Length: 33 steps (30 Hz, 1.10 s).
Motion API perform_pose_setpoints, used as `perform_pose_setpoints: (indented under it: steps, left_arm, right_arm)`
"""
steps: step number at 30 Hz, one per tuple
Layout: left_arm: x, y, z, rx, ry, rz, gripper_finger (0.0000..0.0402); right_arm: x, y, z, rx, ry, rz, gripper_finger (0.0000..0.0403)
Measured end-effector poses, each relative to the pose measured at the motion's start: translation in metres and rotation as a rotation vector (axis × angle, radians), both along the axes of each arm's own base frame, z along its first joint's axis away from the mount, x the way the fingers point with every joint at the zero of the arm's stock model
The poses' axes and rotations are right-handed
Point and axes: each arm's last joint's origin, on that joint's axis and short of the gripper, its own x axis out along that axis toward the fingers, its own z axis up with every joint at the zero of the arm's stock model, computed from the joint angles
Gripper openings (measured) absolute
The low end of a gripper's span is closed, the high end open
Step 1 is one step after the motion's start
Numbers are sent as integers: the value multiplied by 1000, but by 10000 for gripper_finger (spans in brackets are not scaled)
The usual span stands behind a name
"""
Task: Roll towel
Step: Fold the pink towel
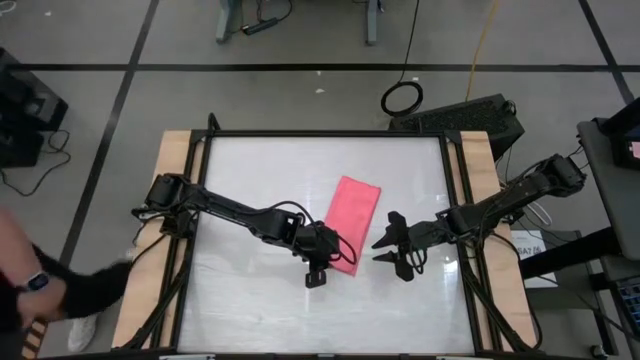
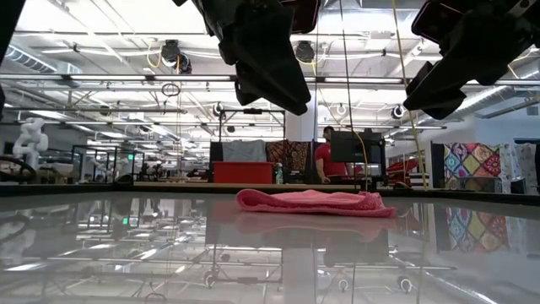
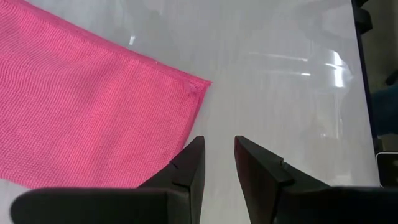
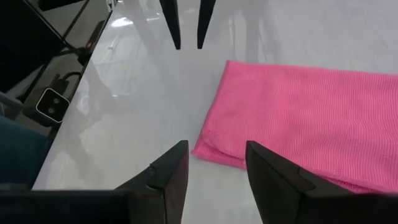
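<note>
I saw the bright pink soft cloth towel (image 1: 352, 221) lying flat on the glossy white worktop (image 1: 250, 170), folded into a narrow strip, not rolled. From the low view it sat as a low pink mound (image 2: 312, 201) on the reflective surface, nothing touching it.

Left gripper (image 1: 316, 272) hung above the worktop right at the towel's near end, just beside its corner. In its wrist view the two dark fingers (image 3: 189, 168) stood a little apart with a narrow gap, pinching nothing; the towel's corner (image 3: 93, 106) lay just beyond the tips, clear of them.

Right gripper (image 1: 385, 250) hovered on the other side of the same towel end, near but apart from the cloth. Its dark fingers (image 4: 171, 165) were partly open and empty; the folded edge of the towel (image 4: 298, 118) showed between and past them, with layered cloth visible at the edge. The left gripper's fingertips (image 4: 174, 25) showed across the towel end in that view.

Both grippers were off the surface, judging by the low view.

A person's arm (image 1: 60, 290) was at the worktop's outer edge on the left arm's side, well away from the towel.
</note>
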Motion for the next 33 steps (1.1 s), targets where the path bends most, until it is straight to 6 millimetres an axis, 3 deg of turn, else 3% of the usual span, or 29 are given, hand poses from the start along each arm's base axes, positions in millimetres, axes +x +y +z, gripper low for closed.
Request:
perform_pose_setpoints:
  steps: [24,33]
  left_arm:
    - [0,0,0,0,-1,0,93]
    - [0,0,0,0,-1,0,93]
  right_arm:
    - [0,-1,-1,-24,2,-45,151]
    - [1,23,-24,-41,101,18,151]
